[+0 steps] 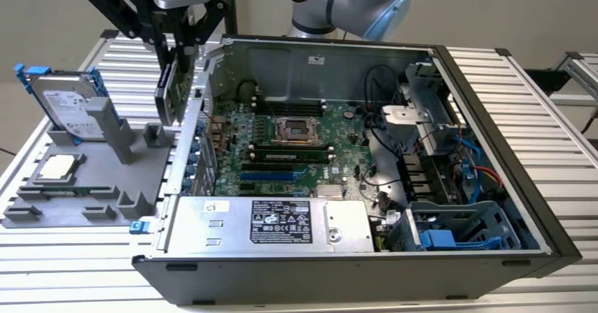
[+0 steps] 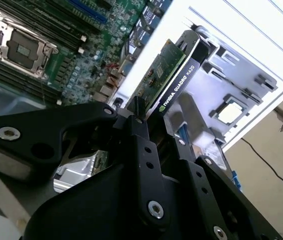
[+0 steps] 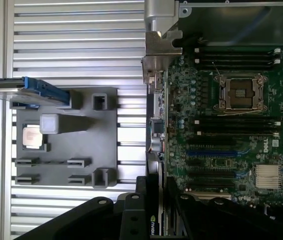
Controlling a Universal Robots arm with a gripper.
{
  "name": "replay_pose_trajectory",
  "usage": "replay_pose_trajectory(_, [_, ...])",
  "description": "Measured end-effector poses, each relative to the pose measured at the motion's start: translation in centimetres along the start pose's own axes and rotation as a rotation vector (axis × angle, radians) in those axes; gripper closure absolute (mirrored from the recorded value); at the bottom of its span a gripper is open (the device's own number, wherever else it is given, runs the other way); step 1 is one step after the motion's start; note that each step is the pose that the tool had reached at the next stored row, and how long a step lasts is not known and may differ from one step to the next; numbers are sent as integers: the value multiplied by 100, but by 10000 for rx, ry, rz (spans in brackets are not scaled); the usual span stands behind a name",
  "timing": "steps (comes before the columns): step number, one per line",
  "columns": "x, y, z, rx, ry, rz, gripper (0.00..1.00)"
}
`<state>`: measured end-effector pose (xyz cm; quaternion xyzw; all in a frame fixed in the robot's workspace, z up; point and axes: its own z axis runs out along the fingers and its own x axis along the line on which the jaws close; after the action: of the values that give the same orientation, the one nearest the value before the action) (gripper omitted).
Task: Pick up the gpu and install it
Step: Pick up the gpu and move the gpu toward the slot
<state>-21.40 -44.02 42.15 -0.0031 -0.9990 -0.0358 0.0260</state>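
In the exterior view the pincer [image 1: 176, 50] is cut off by the picture's upper edge, and its fingers cover the upper end of the graphics card [image 1: 170, 89]. In the first wrist view the card is seen edge-on, its faces unseen, and the hard drive [image 3: 11, 84] runs off the picture's edge.

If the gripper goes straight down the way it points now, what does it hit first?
Probably the gpu clamped in the gripper would land on the case's side wall, at the port edge of the motherboard, not in a slot. Depth is hard to judge, so this is a guess.
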Motion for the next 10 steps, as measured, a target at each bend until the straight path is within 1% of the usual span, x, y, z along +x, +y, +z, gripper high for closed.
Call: replay_pose_trajectory(10, [-95, 1, -5, 0, -33, -2, 100])
